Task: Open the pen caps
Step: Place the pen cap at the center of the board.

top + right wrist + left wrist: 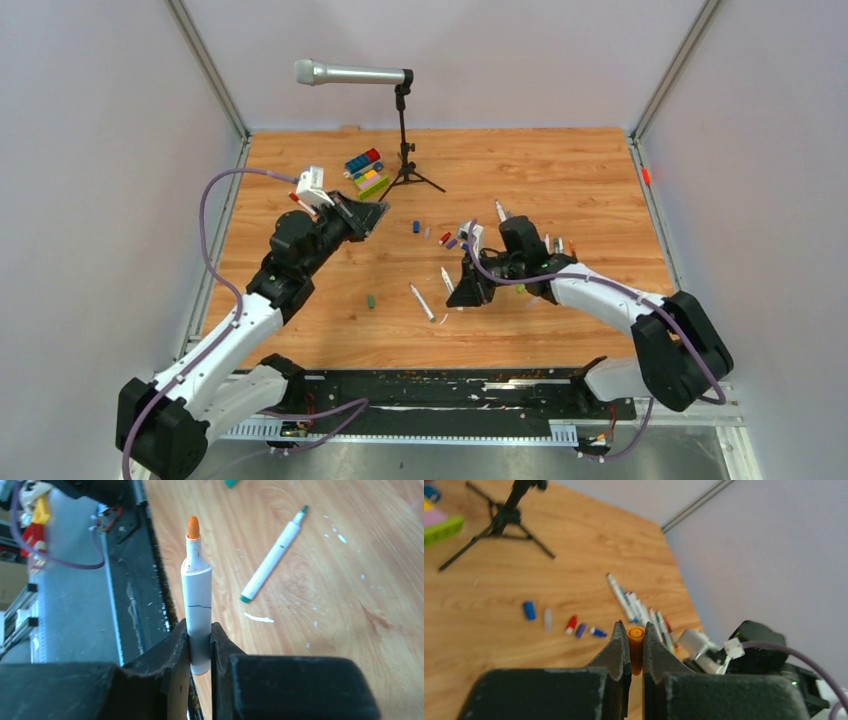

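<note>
Status as I read it from the remote station:

1. Left hand (636, 630): I see its fingers pressed in on an orange cap (635, 647). The cap sits between the fingertips with its open mouth facing the wrist camera. In the top view this hand (375, 215) is raised above the surface (560, 180), at about 10 o'clock from the surface centre.

2. Right hand (199, 630): I see it pinching an orange pen (197, 590) low on the white barrel. The bare orange tip points to 12 o'clock in the wrist view. No cap is on that tip. In the top view this hand (465, 295) is at about 5 o'clock from the centre.

3. Cap and pen are well apart, one in each hand.

4. Loose caps (570, 624) in blue, red and a pale colour lie in a short line near the surface centre. A row of pens (639, 607) lies at about 3 o'clock.

5. A green pen (272, 560) lies uncapped on the surface, at 2 o'clock from the held pen in the right wrist view.

6. The microphone stand (404, 140) and building blocks (365, 170) are at about 11 o'clock.
</note>
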